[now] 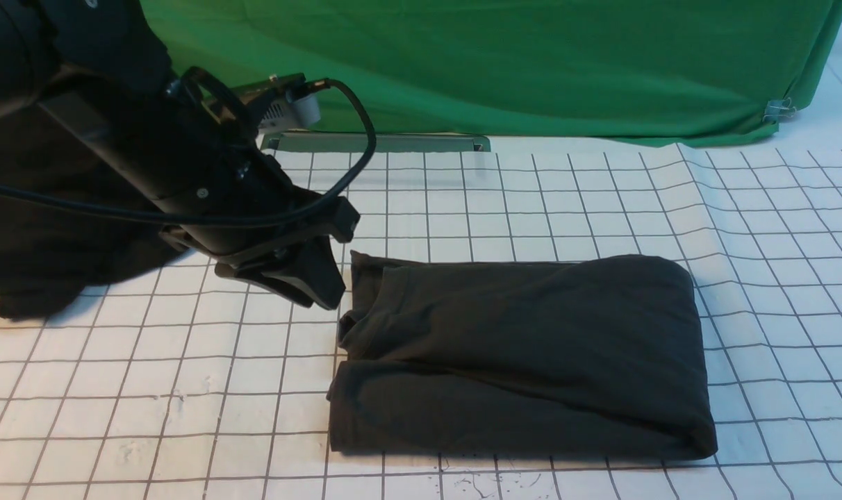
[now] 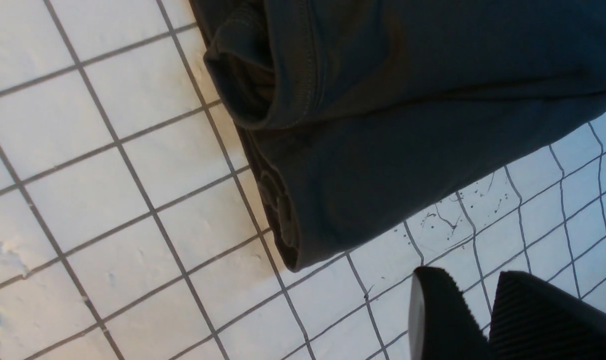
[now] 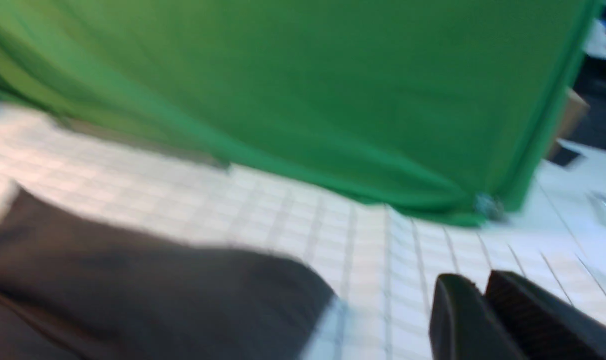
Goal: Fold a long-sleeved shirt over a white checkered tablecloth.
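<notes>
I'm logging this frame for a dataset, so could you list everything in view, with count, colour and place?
long-sleeved shirt: one, charcoal-black, folded into a rectangle, centre of the tablecloth.
white checkered tablecloth: one, white with thin dark lines, covering the table.
green cloth: one, plain green, hanging behind the table.
black garment: one, deeper black, heaped at the far left.
metal clip: one, silver, on the green cloth's right edge.
left gripper: one, black, beside the shirt's left edge, holding nothing.
right gripper: one, black, holding nothing; wrist view only.
</notes>
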{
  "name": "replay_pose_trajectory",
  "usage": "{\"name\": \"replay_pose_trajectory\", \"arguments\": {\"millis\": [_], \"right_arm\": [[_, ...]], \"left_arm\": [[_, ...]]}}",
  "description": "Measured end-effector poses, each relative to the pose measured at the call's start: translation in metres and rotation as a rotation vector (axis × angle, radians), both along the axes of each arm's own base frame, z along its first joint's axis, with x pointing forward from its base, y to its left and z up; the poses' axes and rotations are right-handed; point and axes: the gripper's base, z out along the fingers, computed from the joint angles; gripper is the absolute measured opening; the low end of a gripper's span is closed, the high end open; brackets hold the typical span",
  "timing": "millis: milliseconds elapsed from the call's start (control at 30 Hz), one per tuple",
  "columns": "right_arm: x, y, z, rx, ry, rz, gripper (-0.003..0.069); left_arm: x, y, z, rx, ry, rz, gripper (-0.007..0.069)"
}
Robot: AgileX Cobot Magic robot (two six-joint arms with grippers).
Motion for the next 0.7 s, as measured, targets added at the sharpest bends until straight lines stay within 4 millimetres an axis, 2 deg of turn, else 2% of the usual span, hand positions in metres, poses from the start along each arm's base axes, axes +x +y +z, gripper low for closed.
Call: {"name": "replay_pose_trajectory", "arguments": {"millis": [100, 133, 167, 233, 300, 500, 600, 700], "right_arm": [[0.0, -0.002, -0.014, -0.009, 0.017, -0.037, 0.0087], [0.0, -0.004, -0.025, -0.011, 0.034, -0.062, 0.0091], [0.0, -0.004, -0.025, -0.011, 0.032, -0.064, 0.0092], [0.0, -0.005, -0.042, -0.016, 0.065, -0.082, 0.0098], [0.0, -0.005, -0.048, -0.018, 0.078, -0.085, 0.0102], [0.0, -0.005, -0.054, -0.024, 0.133, -0.088, 0.0119], [0.0, -0.005, -0.054, -0.025, 0.136, -0.088, 0.0125], [-0.001, -0.005, -0.055, -0.025, 0.139, -0.088, 0.013]], "left_arm": [[0.002, 0.0, 0.0, 0.005, -0.017, 0.005, 0.017], [0.002, 0.001, 0.0, 0.009, -0.025, 0.006, 0.0172], [0.002, 0.001, 0.0, 0.01, -0.027, 0.007, 0.0172], [0.004, 0.001, 0.0, 0.016, -0.041, 0.01, 0.0172], [0.005, 0.001, 0.001, 0.013, -0.052, 0.014, 0.0174], [0.005, 0.001, 0.001, 0.012, -0.058, 0.016, 0.0174], [-0.001, 0.004, 0.012, 0.007, -0.088, 0.019, 0.0137], [-0.012, 0.008, 0.029, 0.001, -0.144, 0.018, 0.0063]]}}
